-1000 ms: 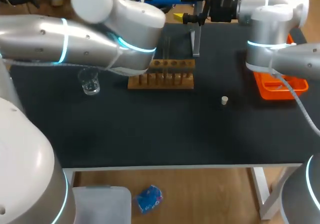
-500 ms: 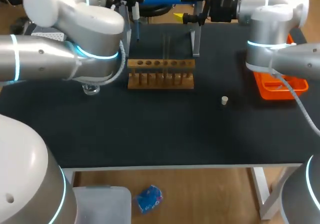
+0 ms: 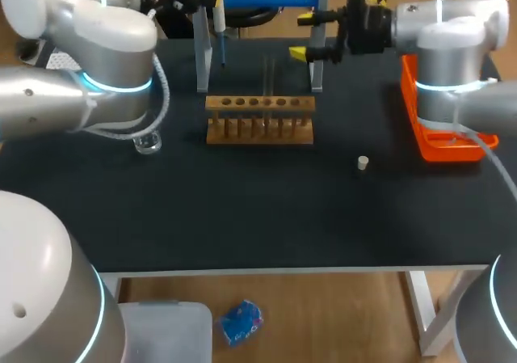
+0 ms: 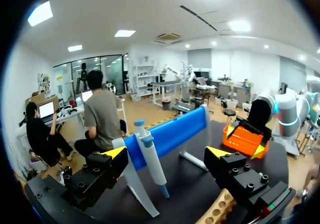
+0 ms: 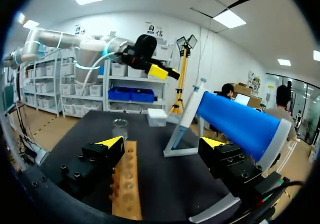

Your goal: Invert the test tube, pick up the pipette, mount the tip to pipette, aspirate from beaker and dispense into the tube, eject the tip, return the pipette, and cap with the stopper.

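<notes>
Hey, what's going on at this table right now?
Neither arm holds anything. The left gripper is open and faces the pipette, which hangs on the blue stand just ahead of it. The right gripper, also open, hovers by the stand's other end, near the wooden rack. The beaker and stopper sit on the table, untouched.
</notes>
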Robot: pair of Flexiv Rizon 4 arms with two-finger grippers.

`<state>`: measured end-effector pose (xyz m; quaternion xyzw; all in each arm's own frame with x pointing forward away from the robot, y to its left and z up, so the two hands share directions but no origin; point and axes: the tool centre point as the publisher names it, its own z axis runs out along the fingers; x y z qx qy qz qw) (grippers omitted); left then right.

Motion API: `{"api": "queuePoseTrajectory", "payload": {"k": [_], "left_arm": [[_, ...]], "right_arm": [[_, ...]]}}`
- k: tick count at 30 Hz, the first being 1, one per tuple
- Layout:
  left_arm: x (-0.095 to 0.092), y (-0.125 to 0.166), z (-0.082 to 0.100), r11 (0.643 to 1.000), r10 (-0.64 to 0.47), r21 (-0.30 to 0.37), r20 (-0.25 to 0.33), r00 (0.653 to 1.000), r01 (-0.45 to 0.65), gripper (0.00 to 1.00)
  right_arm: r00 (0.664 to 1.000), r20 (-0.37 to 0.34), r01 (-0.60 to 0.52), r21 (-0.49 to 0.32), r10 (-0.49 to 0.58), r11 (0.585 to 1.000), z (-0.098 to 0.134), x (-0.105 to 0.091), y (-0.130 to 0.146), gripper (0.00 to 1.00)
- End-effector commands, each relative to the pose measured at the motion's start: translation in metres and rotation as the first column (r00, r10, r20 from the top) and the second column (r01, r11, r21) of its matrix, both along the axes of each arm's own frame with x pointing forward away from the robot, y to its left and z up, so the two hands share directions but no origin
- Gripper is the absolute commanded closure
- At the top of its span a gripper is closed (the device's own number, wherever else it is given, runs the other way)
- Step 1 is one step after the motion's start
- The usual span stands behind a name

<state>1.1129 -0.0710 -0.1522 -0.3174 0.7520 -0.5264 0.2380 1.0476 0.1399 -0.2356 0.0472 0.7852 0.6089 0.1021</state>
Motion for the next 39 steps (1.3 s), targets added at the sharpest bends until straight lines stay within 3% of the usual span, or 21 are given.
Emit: {"api": "queuePoseTrajectory", "payload": {"k": [1, 2, 21, 31, 39], "left_arm": [[-0.002, 0.008, -0.007, 0.979, -0.18, -0.085, 0.042, 0.983, 0.183, 0.0], [-0.002, 0.008, -0.007, 0.979, -0.18, -0.085, 0.042, 0.983, 0.183, 0.0], [-0.004, 0.01, -0.008, 0.976, -0.2, -0.077, 0.045, 0.979, 0.203, 0.0], [-0.005, 0.01, -0.012, 0.933, -0.355, -0.029, 0.071, 0.932, 0.358, 0.0], [-0.012, 0.01, -0.017, 0.906, -0.422, -0.011, 0.057, 0.905, 0.423, 0.0]], "right_arm": [[1.0, 0.007, 0.001, -0.04, -0.001, 0.999, -0.001, -0.046, -0.043, 0.0], [1.0, 0.026, 0.007, -0.064, -0.006, 0.998, -0.003, -0.053, -0.049, 0.0], [1.0, 0.019, 0.01, -0.071, -0.009, 0.997, -0.01, -0.052, -0.055, 0.0], [1.0, 0.004, 0.029, -0.129, -0.029, 0.991, -0.047, -0.108, -0.127, 0.0], [0.998, -0.058, 0.016, -0.148, -0.025, 0.989, -0.065, -0.15, -0.15, 0.0]]}}
